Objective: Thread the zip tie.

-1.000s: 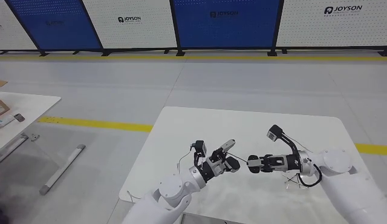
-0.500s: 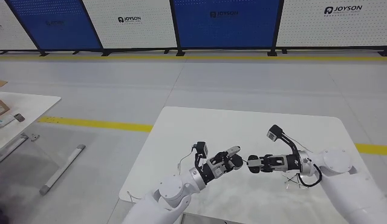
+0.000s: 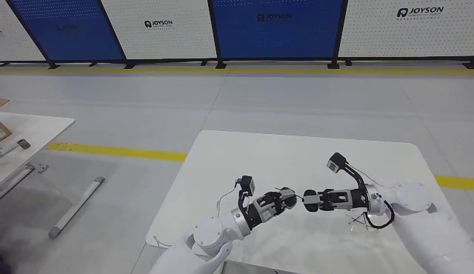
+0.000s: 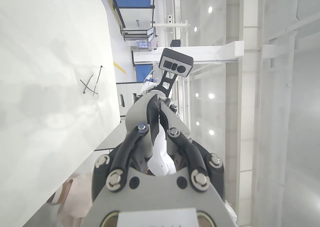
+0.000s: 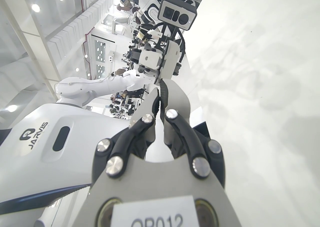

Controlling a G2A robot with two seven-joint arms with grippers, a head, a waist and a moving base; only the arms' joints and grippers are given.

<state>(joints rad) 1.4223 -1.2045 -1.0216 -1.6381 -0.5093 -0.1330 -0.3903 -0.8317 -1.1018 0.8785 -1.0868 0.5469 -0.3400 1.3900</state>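
Observation:
Above the near middle of the white table point(image 3: 296, 152), my two grippers meet tip to tip. My left gripper point(image 3: 287, 198) is shut, its dark pads pressed together point(image 4: 157, 103). Facing it, my right gripper point(image 3: 306, 198) is also shut point(image 5: 160, 89). The zip tie point(image 3: 278, 190) is a thin black strand arching over the left fingers and running across to the right ones. In the right wrist view the zip tie point(image 5: 159, 73) rises as a thin line from the closed fingertips toward the left arm. Where the left pads pinch it is hidden.
Several spare black zip ties point(image 4: 91, 83) point(image 3: 361, 222) lie crossed on the table close to the right arm. The table's near edge point(image 4: 110, 135) runs well below the grippers. Another table point(image 3: 29, 137) stands far left.
My left gripper has gone from open to shut. The zip tie now arches over it instead of stretching straight. The right arm has kept still.

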